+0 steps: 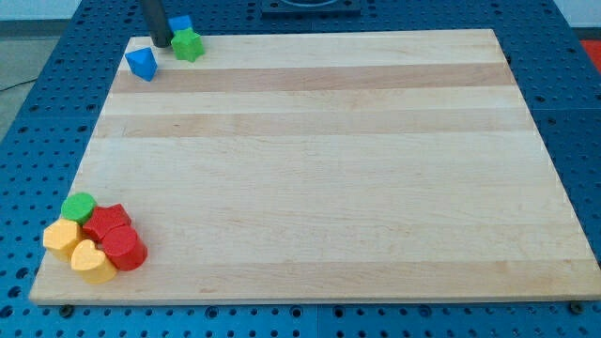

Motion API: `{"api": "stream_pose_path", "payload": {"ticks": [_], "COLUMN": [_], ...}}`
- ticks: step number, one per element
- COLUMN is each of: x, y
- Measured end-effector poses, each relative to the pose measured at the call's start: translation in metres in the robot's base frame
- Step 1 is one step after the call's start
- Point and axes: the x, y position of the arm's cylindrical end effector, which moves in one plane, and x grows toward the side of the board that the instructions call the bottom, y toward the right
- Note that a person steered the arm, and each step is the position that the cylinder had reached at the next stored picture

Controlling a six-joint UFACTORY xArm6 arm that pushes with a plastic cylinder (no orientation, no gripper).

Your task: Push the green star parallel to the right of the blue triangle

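The rod's tip (pixel 162 44) rests at the top left corner of the wooden board (pixel 319 169), holding nothing, pressed just against the left side of the green star (pixel 188 45). The board lies on a blue perforated table (pixel 577 113). In the bottom left corner sits a tight cluster: two red blocks (pixel 116 237), two yellow blocks (pixel 77 249) and a green round block (pixel 78 207). The blue triangle (pixel 142 64) lies just left and below the tip. Another blue block (pixel 179 23) peeks from behind the star.
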Motion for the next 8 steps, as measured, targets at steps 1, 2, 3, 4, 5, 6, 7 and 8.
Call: {"api": "stream_pose_path", "payload": {"ticks": [1, 2, 3, 4, 5, 6, 7, 8], "x": [0.014, 0.013, 0.000, -0.019, -0.020, -0.020, -0.019, -0.012], "y": [0.019, -0.021, -0.069, -0.068, -0.066, -0.046, -0.010, 0.005]}}
